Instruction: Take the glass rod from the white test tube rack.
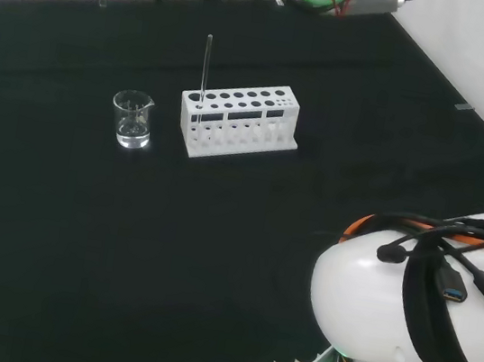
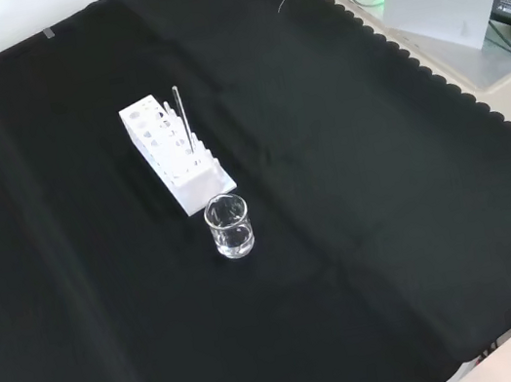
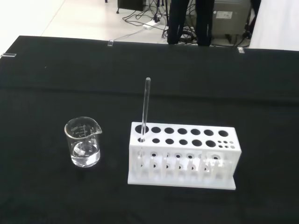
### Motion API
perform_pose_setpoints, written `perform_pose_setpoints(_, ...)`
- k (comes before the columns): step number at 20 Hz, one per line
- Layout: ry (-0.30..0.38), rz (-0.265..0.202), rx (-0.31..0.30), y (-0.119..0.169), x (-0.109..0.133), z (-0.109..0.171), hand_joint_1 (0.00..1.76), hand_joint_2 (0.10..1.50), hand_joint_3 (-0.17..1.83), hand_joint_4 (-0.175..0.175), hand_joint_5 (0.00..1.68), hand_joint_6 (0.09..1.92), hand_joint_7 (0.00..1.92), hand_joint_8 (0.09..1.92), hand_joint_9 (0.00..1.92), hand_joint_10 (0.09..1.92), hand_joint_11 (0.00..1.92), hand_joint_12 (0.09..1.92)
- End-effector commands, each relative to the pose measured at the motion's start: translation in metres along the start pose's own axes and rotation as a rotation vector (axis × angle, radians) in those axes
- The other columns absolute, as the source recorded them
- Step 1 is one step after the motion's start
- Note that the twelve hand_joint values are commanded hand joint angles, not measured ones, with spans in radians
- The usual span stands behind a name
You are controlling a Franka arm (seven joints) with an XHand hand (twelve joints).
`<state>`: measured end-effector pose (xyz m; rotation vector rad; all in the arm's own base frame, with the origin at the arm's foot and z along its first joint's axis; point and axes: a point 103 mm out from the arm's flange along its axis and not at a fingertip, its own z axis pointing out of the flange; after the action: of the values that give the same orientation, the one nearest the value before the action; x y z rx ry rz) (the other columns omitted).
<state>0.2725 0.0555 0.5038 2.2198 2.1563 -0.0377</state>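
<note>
Standing leftmost in the head view, a glass beaker (image 1: 132, 119) sat near the white test tube rack (image 1: 239, 120), whose left end hole held the glass rod (image 1: 205, 68) upright. The hand's state could not be told. A sound approach would pinch the rod's bare upper part and lift straight up, clear of the beaker.

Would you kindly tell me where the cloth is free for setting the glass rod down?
Bare black cloth spreads on every side of the white test tube rack. The one tight spot is between the rack's rod end and the small clear glass beaker.
</note>
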Motion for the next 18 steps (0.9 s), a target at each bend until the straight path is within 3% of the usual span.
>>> perform_pose_setpoints(1,0.012,-0.052,-0.008,0.052,0.005,-0.004,0.6,1.18,-0.17,-0.132,0.18,0.09,0.03,0.74,0.12,0.84,0.0,1.38)
perform_pose_setpoints(7,0.003,-0.059,0.011,0.09,0.004,-0.001,0.58,1.19,-0.17,-0.13,0.2,0.09,0.04,0.74,0.13,0.82,0.0,1.41)
perform_pose_setpoints(18,0.009,-0.114,0.044,0.149,0.0,0.041,0.56,1.21,-0.17,-0.128,0.24,0.09,0.06,0.74,0.17,0.8,0.0,1.45)
